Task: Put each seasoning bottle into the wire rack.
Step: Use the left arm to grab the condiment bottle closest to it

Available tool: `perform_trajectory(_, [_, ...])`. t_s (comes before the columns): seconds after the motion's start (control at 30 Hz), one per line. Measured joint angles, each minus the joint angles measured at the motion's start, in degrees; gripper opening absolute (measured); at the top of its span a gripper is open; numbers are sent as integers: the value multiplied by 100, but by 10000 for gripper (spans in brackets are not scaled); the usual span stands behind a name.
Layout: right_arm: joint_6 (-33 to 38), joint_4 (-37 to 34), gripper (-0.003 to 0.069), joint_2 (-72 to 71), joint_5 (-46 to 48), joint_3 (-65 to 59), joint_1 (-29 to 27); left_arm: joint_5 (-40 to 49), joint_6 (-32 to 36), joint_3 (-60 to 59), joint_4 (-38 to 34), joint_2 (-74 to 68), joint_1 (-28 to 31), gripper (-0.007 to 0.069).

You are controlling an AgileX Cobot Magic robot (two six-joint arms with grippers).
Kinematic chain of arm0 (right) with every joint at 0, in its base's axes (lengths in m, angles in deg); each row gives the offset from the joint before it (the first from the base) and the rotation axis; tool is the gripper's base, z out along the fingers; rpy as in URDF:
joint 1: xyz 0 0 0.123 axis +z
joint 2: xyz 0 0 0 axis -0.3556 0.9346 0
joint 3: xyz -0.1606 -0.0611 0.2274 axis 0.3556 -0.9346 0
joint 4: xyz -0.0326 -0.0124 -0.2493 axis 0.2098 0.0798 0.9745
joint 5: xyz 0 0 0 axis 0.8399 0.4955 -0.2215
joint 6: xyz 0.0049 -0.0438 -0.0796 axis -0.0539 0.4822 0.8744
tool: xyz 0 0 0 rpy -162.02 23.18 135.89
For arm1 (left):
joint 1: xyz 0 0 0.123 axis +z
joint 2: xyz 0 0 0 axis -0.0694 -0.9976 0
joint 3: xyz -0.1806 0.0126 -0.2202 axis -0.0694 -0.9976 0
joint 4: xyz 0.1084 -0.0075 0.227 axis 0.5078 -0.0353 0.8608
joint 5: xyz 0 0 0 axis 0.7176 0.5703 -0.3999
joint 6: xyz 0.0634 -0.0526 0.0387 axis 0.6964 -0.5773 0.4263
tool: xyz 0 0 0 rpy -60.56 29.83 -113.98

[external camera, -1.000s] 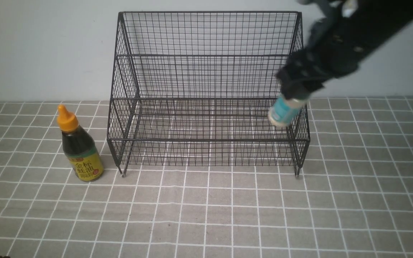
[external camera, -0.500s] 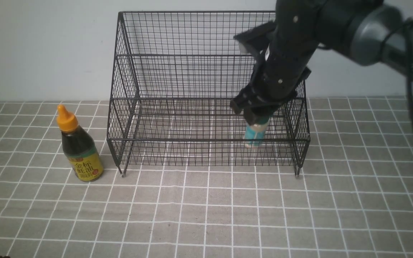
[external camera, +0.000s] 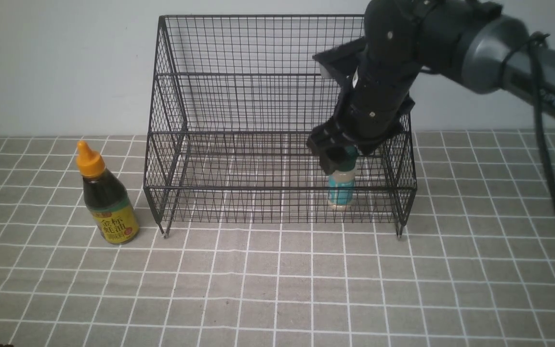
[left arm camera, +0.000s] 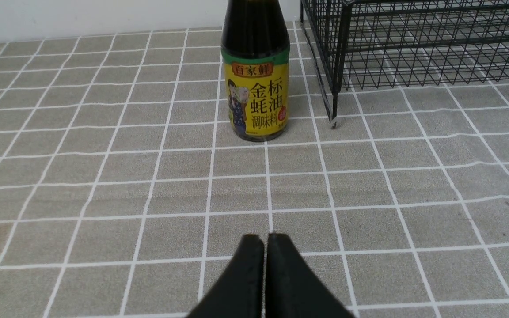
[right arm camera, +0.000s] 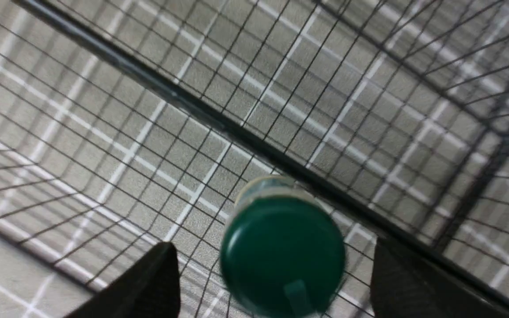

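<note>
Half done, I judge: the small shaker (external camera: 341,190) stands upright on the rack's (external camera: 277,74) lower tier, right jaws spread wide clear of its cap, while the sauce bottle (external camera: 108,202) waits on the bench (external camera: 277,289) just beside the rack, left jaws pressed together, empty.

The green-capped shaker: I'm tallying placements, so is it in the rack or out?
In. The shaker stands upright inside the wire rack, on its lowest tier, behind the front mesh.
</note>
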State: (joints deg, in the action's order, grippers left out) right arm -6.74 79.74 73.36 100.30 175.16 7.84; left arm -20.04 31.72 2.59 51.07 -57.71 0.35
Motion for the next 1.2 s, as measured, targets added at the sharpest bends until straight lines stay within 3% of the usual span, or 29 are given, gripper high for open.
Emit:
perform_trajectory(0.17, [-35, 0, 394, -1017, 0, 0, 0, 0, 0, 0, 0, 0, 0, -10])
perform_trajectory(0.2, [-57, 0, 302, -1519, 0, 0, 0, 0, 0, 0, 0, 0, 0, -10])
perform_trajectory(0.27, [-69, -5, 186, -2201, 10, 0, 0, 0, 0, 0, 0, 0, 0, -10])
perform_trajectory(0.4, [-77, 8, 24, -3512, 10, -198, 0, 0, 0, 0, 0, 0, 0, -10])
perform_trajectory(0.53, [-82, 22, -9, -4936, -238, -1027, 0, 0, 0, 0, 0, 0, 0, -10])
perform_trajectory(0.63, [-124, 29, -12, -6929, -1592, -2825, 0, 0, 0, 0, 0, 0, 0, -10])
perform_trajectory(0.7, [-133, 29, -12, -7480, -2078, -3415, 0, 0, 0, 0, 9, 0, 0, -10])
perform_trajectory(0.77, [-190, 80, -12, -8793, -3539, -5000, 0, -111, -19, -17, 71, 0, 0, -10])
perform_trajectory(0.83, [-190, 80, -12, -9426, -4210, -5704, 0, -250, -81, -26, -20, 0, 0, -10])
perform_trajectory(0.9, [-221, 216, -12, -10613, -5311, -6895, 0, -713, -366, -30, -435, 0, 0, -10])
perform_trajectory(0.97, [-278, 275, -12, -11437, -5809, -7498, 0, -1201, -678, -30, -827, 0, 0, -10])
perform_trajectory(1.2, [-315, 546, -11, -11972, -6206, -8056, 0, -3247, -838, -30, -1345, 0, 0, -10])
